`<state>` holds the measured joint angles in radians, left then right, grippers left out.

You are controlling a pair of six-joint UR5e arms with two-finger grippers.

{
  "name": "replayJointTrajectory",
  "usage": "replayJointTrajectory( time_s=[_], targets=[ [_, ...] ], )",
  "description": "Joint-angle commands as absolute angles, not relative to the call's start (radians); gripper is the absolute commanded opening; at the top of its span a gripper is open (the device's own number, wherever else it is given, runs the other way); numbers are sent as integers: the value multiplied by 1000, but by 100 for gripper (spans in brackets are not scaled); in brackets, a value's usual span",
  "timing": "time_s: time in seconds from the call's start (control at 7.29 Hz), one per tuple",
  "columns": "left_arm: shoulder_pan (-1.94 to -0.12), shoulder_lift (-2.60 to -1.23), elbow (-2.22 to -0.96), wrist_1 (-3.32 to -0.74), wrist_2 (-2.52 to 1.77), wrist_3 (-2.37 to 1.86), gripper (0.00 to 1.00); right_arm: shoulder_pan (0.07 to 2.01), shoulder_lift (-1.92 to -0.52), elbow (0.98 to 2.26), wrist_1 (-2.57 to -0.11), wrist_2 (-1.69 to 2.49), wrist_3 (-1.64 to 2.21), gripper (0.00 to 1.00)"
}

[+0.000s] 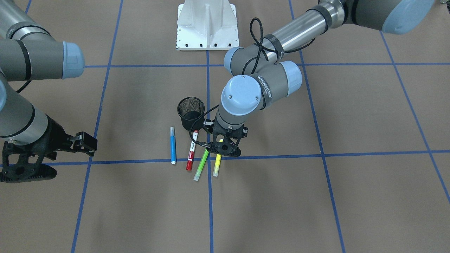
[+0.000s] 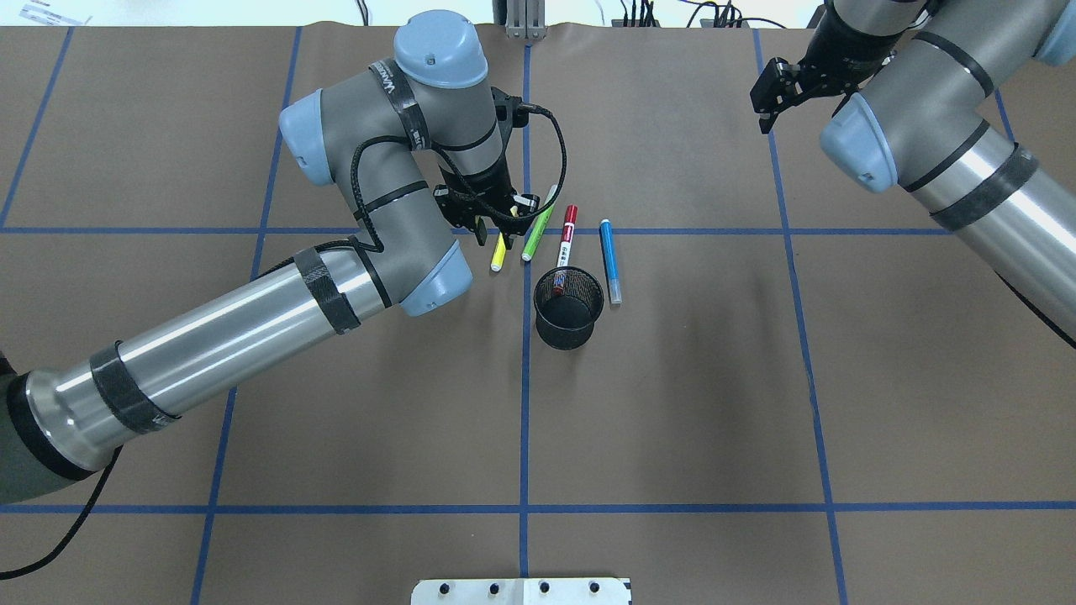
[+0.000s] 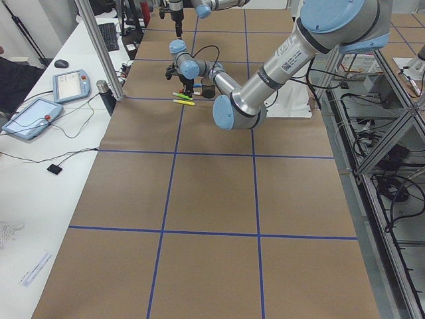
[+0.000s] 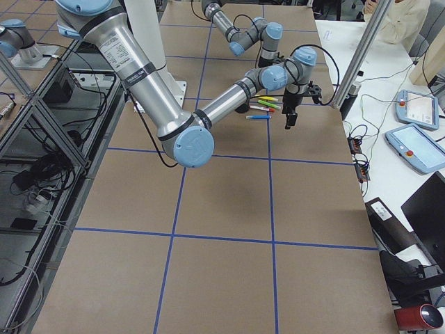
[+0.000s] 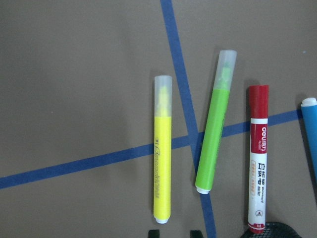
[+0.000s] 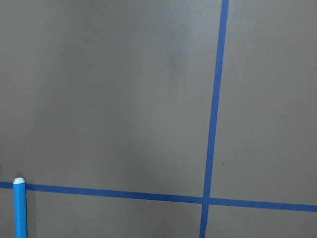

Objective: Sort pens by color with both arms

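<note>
Four pens lie side by side on the brown table near a blue tape crossing: yellow (image 5: 162,158), lime green (image 5: 215,134), red-capped with a white barrel (image 5: 258,163) and blue (image 2: 610,260). My left gripper (image 2: 496,225) hovers over the near ends of the yellow (image 1: 217,165) and green (image 1: 201,165) pens. It is open with a narrow gap and holds nothing; its tips show at the bottom edge of the left wrist view. My right gripper (image 2: 763,105) is open and empty, raised far from the pens. The right wrist view shows only the blue pen's tip (image 6: 19,208).
A black mesh cup (image 2: 569,307) stands upright just beside the red (image 2: 566,237) and blue pens, close to my left wrist. The white pedestal base (image 1: 207,24) sits at the robot's side of the table. Blue tape lines grid the table.
</note>
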<state>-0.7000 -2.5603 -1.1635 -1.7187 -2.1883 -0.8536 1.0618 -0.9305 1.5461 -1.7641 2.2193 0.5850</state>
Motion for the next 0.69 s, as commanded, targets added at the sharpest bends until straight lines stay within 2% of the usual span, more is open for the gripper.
replayJointTrajectory(
  time_s=[0.0, 0.14, 0.27, 0.55],
  targets=[
    [-737, -2545, -1227, -1697, -2194, -850, 90, 1063, -934, 1548, -1764, 2197, 600, 98],
    [-786, -2505, -1308, -1643, -2195, -857, 99, 1068, -936, 1546, -1719, 2130, 588, 98],
    [-857, -2446, -1401, -1596, -2200, -857, 99, 1083, -963, 1545, -1657, 2129, 543, 99],
    [-1077, -2358, -1446, -1615, -2390, -780, 100, 1150, -968, 1508, -1615, 2155, 508, 99]
  ],
)
